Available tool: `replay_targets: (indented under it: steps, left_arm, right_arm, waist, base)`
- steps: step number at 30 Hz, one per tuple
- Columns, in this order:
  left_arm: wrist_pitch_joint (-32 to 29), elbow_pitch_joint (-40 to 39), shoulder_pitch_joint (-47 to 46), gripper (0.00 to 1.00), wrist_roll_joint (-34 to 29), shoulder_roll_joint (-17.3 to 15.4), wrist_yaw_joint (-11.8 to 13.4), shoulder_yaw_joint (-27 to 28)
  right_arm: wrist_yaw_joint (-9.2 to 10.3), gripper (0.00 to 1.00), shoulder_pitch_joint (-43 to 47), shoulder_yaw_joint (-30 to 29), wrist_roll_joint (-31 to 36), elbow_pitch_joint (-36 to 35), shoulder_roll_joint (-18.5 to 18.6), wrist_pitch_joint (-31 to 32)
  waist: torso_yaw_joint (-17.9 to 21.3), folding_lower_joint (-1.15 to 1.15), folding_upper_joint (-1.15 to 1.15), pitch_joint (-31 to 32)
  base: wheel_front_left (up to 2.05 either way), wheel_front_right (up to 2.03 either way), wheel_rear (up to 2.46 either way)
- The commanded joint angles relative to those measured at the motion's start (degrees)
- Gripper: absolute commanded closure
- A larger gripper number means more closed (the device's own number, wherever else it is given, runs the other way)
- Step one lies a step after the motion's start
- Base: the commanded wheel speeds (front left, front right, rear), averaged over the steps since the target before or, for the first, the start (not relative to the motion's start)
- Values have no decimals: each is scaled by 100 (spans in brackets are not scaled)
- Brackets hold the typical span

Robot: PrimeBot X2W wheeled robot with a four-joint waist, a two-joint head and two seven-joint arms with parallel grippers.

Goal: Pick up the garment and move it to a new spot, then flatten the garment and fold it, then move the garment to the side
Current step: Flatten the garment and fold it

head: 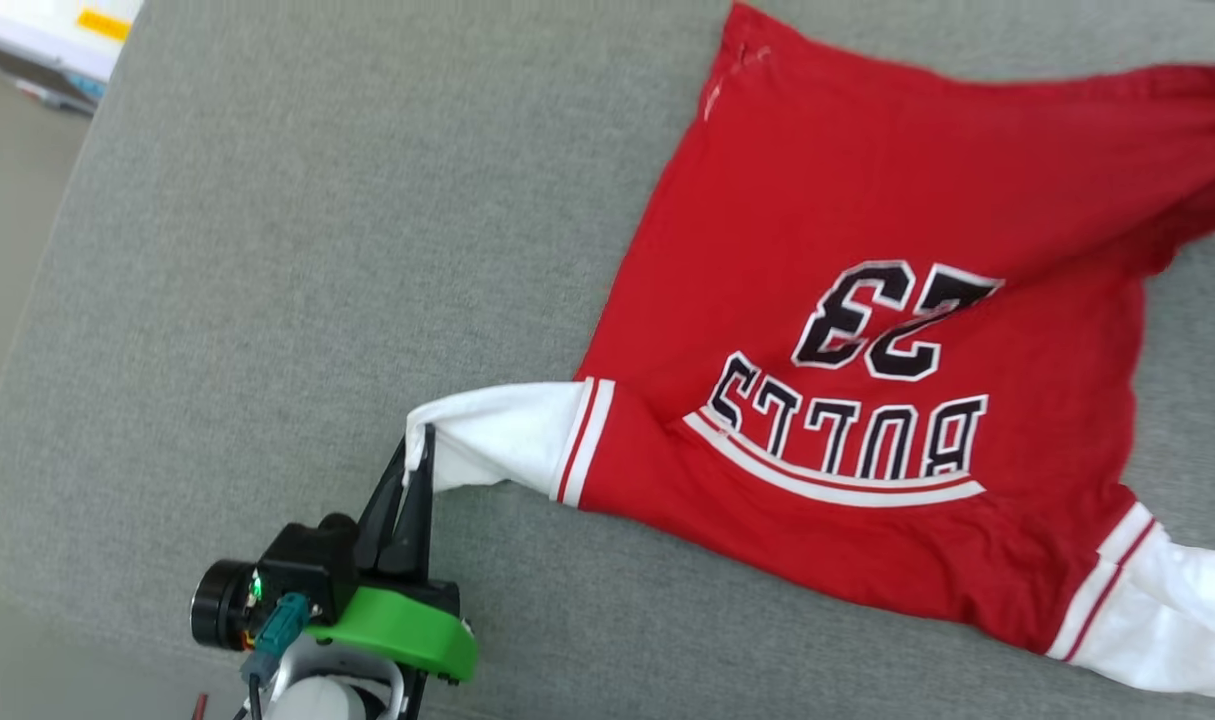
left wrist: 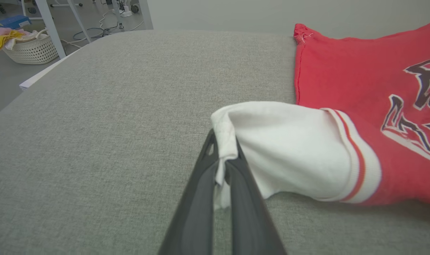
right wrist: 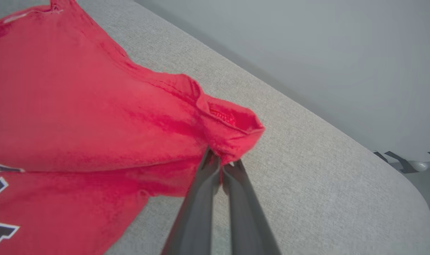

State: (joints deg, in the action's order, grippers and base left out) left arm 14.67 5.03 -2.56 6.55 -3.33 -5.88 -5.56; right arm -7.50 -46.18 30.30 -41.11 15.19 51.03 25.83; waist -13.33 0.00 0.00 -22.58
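pinching the white sleeve, the left gripper is clamped tight on the garment, which lies spread over the right half of the grey cushion. further right, the right gripper is nipped onto a red hem corner. both bites look tiny, so a hard tug could slip the fabric out.

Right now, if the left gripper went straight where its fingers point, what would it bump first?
The white sleeve: the left gripper is shut on its edge, so it would push into that cloth. Beyond, probably the grey cushion.
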Motion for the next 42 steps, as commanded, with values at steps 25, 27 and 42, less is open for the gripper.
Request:
replay_targets:
  steps: [25, 27, 42]
  left_arm:
    - [33, 481, 577, 100, -11, -162, -99, 462]
    - [33, 506, 559, 100, -13, -159, -104, 474]
    - [33, 447, 488, 100, -80, -134, -134, 426]
  right_arm:
    - [1, 100, 6500, -3817, 1090, -2145, -2581, 387]
    - [1, 100, 6631, -3789, 1066, -1957, -2757, 396]
    - [1, 0, 5857, -3927, 1216, -2504, -2625, -724]
  waist:
    - [820, 0, 0, 1137]
    - [826, 0, 0, 1120]
    - [809, 0, 0, 1130]
  base:
    - [0, 0, 0]
    - [0, 0, 0]
    - [0, 0, 0]
